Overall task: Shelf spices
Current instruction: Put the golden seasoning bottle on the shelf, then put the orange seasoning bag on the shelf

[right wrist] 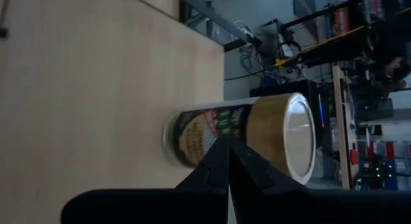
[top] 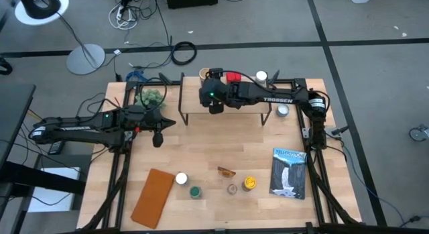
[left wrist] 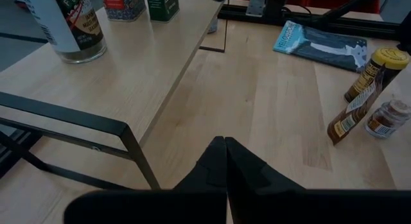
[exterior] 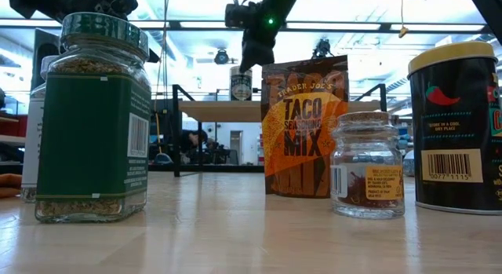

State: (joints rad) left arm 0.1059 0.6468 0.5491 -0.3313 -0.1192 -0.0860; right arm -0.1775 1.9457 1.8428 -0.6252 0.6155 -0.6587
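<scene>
Over shelf (top: pixel 228 112) | right gripper (top: pixel 214 103) pressed together, empty | left gripper (top: pixel 158 135) likewise | jars (top: pixel 195 192) likely rigid, slippery glass; grasp mid-body

One shelf (top: pixel 228 112), four spice containers on it, five more on the table (top: pixel 201 147).

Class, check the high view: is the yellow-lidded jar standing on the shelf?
No, the yellow-lidded jar stands on the tabletop, well apart from the shelf.
</scene>
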